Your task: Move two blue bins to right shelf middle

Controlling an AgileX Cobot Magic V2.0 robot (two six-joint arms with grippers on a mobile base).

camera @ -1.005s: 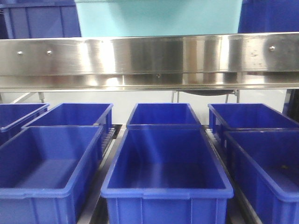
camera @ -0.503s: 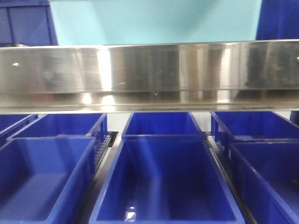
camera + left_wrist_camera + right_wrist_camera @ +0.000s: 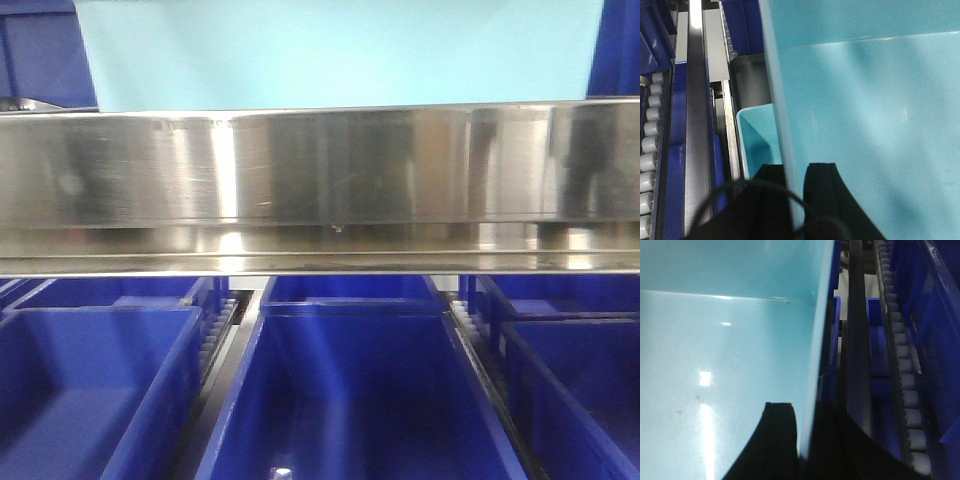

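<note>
Looming wider than before, teal bin (image 3: 340, 55) above steel rail (image 3: 320, 180).

Look: light blue bin (image 3: 340, 55), pale turquoise plastic with smooth, glossy walls and an open top.
Pose: upright and level, with a long side facing the front view.
Place: raised just above the steel shelf rail (image 3: 320, 180), roughly centred and spanning most of its width.
Hold: left gripper (image 3: 796, 172) straddles its left wall and right gripper (image 3: 805, 412) its right wall, each with one finger inside and one outside.
Second light blue bin (image 3: 757, 142): an open corner shows lower, just outside the held left wall; contact unclear.
</note>
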